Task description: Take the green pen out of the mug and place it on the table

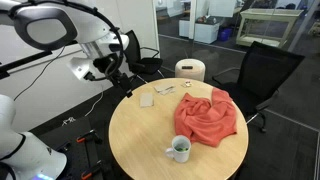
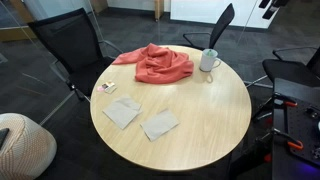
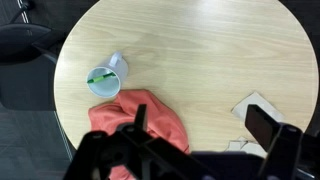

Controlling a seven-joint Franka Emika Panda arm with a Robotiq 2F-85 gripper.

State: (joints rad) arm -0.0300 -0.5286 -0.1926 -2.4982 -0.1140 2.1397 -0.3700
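One green pen point(image 3: 100, 77) leans inside the mug point(image 3: 107, 88), which stands on the bench point(image 3: 200, 40) at ten o'clock in my wrist view. The cloth point(image 3: 135, 122) lies at the mug's five o'clock. My pincer point(image 3: 202, 122) hangs high, spread wide, holding nothing. I judge this the approach: next I must swing over the mug, descend and line up on the pen.

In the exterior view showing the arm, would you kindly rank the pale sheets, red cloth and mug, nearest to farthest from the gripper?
1. Pale sheets, just below the gripper, far-left part of the table.
2. Red cloth, right of centre.
3. Mug, near edge.
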